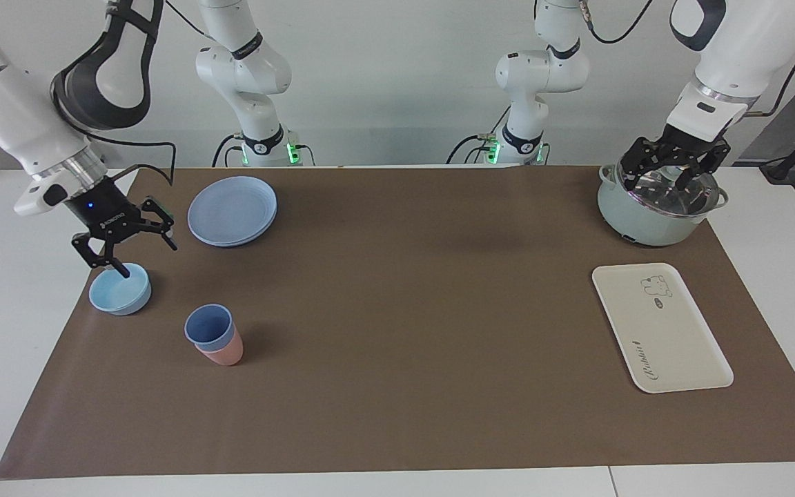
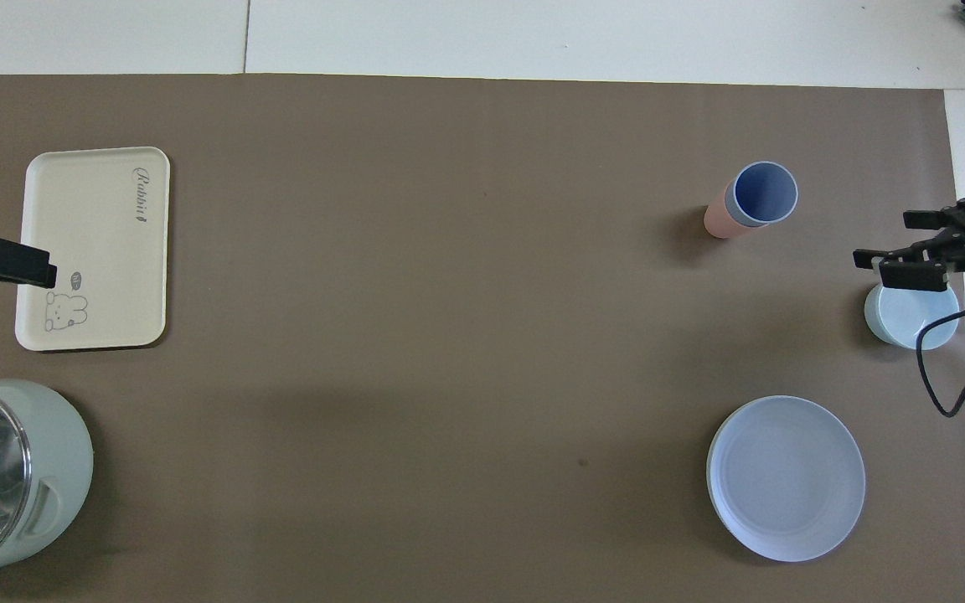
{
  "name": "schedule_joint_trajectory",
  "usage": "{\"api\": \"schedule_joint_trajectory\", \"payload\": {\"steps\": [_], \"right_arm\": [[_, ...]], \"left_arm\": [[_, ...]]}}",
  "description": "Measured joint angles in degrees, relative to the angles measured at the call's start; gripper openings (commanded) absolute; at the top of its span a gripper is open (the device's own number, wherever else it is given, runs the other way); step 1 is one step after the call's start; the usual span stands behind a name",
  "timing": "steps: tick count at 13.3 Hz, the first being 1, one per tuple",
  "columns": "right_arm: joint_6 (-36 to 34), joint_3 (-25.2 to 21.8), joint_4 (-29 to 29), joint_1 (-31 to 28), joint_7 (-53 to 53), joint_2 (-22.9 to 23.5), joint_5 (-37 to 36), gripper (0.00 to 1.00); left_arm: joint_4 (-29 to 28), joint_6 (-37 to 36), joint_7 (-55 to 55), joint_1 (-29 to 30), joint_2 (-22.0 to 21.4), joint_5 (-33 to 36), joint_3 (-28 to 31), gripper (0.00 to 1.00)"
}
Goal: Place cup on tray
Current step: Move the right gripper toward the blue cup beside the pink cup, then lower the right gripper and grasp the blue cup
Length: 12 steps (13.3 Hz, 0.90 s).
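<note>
The periwinkle-blue cup stands nested inside a salmon-pink cup toward the right arm's end of the table; it also shows in the overhead view. The cream-white tray with the cartoon animal lies flat toward the left arm's end and shows in the overhead view too. My right gripper is open over a light-blue bowl, apart from the cup. My left gripper is open over the tray, holding nothing.
A round blue plate lies nearer to the robots than the cups. The pale-green pot with a glass lid stands nearer to the robots than the tray. A brown mat covers the table.
</note>
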Motion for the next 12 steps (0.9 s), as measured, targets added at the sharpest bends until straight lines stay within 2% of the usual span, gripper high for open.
{"api": "schedule_joint_trajectory", "payload": {"steps": [2,5,6,8,10,12], "right_arm": [[0.1,0.0,-0.5,-2.1,-13.6,4.4,8.9,1.00],[0.5,0.0,-0.6,-2.7,-26.9,10.9,21.5,1.00],[0.5,0.0,-0.6,-2.5,-31.4,12.8,25.7,1.00],[0.4,0.1,-0.6,-2.3,-41.1,17.0,33.1,1.00],[0.4,0.5,-0.5,-2.1,-45.1,19.4,37.1,1.00],[0.4,0.8,-0.4,-1.4,-48.1,19.8,42.7,1.00]], "left_arm": [[0.0,0.0,-0.1,0.0,0.0,0.0,0.1,0.99],[-0.2,0.0,-0.1,0.0,0.0,0.0,0.1,0.98],[-0.3,0.0,-0.1,0.0,0.0,0.0,0.1,0.95],[-0.4,0.0,-0.2,0.0,0.0,0.0,0.1,0.82],[-0.6,0.1,-0.4,0.0,0.0,0.0,0.1,0.77],[-0.8,0.1,-0.6,0.0,-0.1,0.0,0.1,0.77]]}}
